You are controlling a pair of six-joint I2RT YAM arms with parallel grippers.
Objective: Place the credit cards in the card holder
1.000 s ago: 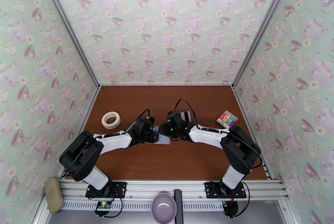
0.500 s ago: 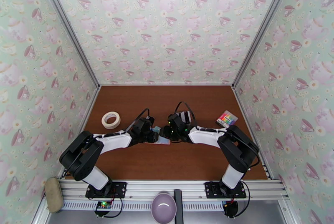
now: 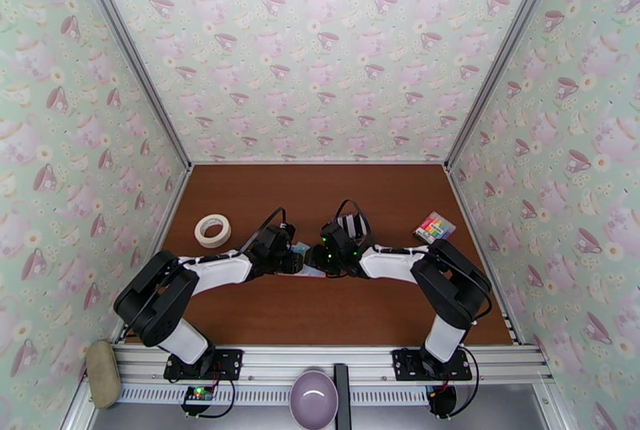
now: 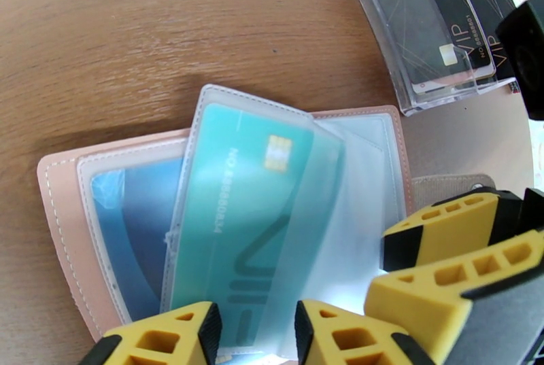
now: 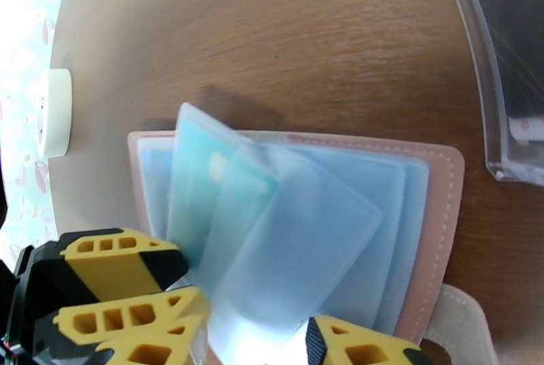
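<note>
The pale pink card holder (image 4: pixel 58 223) lies open on the table, its clear sleeves fanned out (image 5: pixel 319 223). A teal credit card (image 4: pixel 238 223) with a gold chip sits inside one sleeve. My left gripper (image 4: pixel 255 340) is open by a narrow gap, its fingertips (image 4: pixel 170 339) over that sleeve's near end. My right gripper (image 5: pixel 255 344) is open too, with raised sleeves between its fingers. Both grippers meet over the holder (image 3: pixel 302 248) in the top view. Black credit cards (image 4: pixel 428 26) stand in a clear rack just beyond (image 3: pixel 354 225).
A roll of white tape (image 3: pixel 212 230) lies at the left, also seen from the right wrist (image 5: pixel 54 111). A rainbow-striped block (image 3: pixel 434 227) sits by the right wall. A purple bowl (image 3: pixel 314 399) rests on the front rail.
My right gripper has stayed close to the left one. Less of the card holder shows between them from above. The left arm has barely moved.
</note>
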